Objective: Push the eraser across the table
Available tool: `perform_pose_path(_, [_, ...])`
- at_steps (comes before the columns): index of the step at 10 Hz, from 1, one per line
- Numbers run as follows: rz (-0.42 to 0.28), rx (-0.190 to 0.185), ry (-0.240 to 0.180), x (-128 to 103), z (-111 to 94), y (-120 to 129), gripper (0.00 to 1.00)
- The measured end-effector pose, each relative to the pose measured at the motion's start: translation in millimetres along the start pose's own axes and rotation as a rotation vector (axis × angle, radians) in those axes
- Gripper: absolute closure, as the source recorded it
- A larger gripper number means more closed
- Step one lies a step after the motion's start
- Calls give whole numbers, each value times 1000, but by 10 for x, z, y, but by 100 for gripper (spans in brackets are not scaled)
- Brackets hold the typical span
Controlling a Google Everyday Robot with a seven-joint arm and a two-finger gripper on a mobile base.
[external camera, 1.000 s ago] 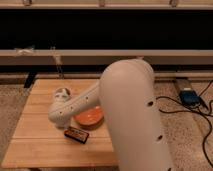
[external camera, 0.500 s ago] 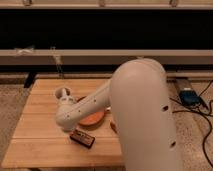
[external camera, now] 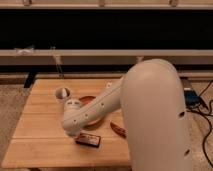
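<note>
Eraser (external camera: pixel 88 140) on worktop (external camera: pixel 45 145).
Lies just below the jaws (external camera: pixel 75 131); their opening cannot be told.

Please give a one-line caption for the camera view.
Gripper low over the eraser on the table.

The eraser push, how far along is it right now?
Done: the arm has reached over the table, and its end, where the gripper sits, is low right beside the eraser. In hand: contact is made, and the eraser is being pushed to the right. Left: the eraser lies near the front edge, in front of the orange bowl, so the push across looks mostly ahead.
</note>
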Motion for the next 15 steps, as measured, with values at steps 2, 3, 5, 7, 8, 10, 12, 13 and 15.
perform_pose_path(2, [8,-18,2,34,-20,99,100])
perform_pose_path(3, [15,-23,3,62,-30,130,100])
perform_pose_path(5, [36,-30,5,165,-56,181,100])
perform_pose_path(7, [61,-36,6,284,-68,197,100])
perform_pose_path(8, [74,-39,7,349,-71,200,100])
perform_pose_path(10, [93,-45,10,481,-71,219,100])
perform_pose_path(12, [113,-51,15,628,-73,241,100])
perform_pose_path(13, [124,-52,23,737,-80,253,100])
perform_pose_path(15, [136,-50,33,878,-106,266,100])
